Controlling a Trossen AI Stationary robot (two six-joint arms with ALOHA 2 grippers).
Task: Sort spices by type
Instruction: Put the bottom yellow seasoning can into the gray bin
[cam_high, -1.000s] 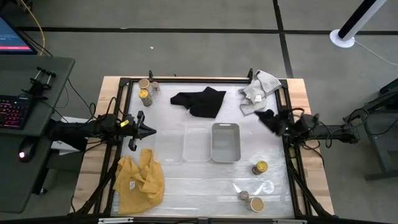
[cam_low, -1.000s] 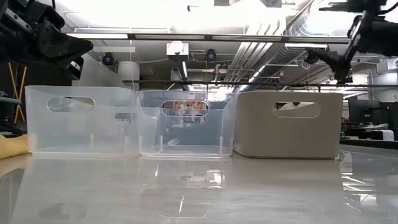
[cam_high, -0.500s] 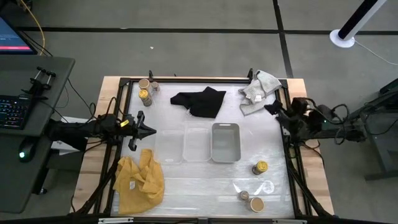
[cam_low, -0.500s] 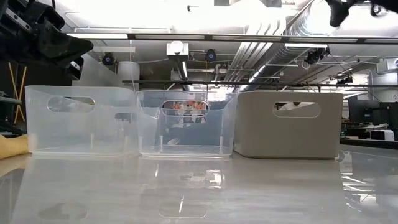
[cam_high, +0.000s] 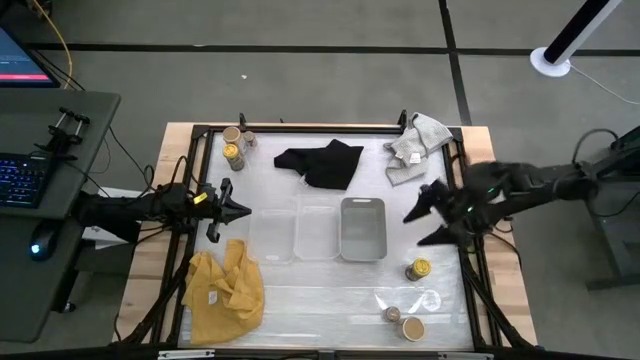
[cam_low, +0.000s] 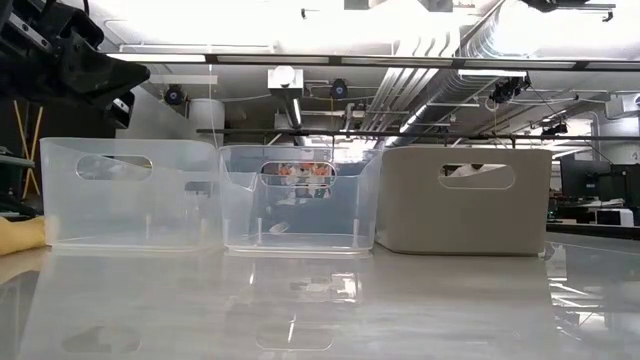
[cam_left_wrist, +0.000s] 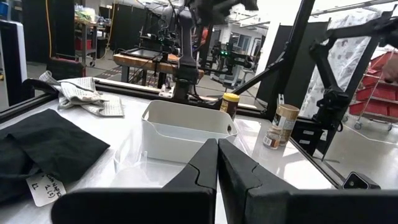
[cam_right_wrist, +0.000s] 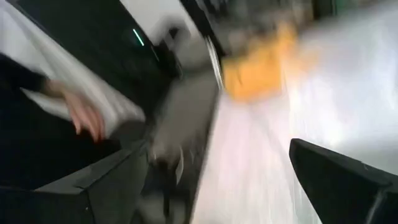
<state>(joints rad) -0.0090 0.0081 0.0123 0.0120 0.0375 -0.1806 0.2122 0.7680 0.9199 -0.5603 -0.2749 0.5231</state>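
Note:
In the high view, one yellow-topped jar (cam_high: 418, 269), a tan-topped jar (cam_high: 412, 328) and a tiny brownish jar (cam_high: 392, 315) stand near the table's near right corner. The other three jars (cam_high: 234, 145) stand at the far left corner. My right gripper (cam_high: 418, 226) is open and hovers high above the table, just right of the grey tray (cam_high: 362, 228) and far of the yellow-topped jar. It touches nothing. My left gripper (cam_high: 237, 210) waits shut at the left edge, beside the clear trays (cam_high: 272, 232). The left wrist view shows the same near-right jars (cam_left_wrist: 231, 104) beyond the grey tray (cam_left_wrist: 186, 127).
A black cloth (cam_high: 320, 163) lies at the far middle, a grey cloth (cam_high: 415, 145) at the far right corner, a yellow cloth (cam_high: 225, 290) near left. Two clear trays and the grey tray stand side by side mid-table. A person's hand (cam_right_wrist: 84, 118) shows beyond the table.
My right arm first drew back toward the table's far right corner while rising, then swung toward the near edge and in over the table beside the grey tray, turning as it went. Its fingers now stand spread wide. The jars, trays and left arm have kept still.

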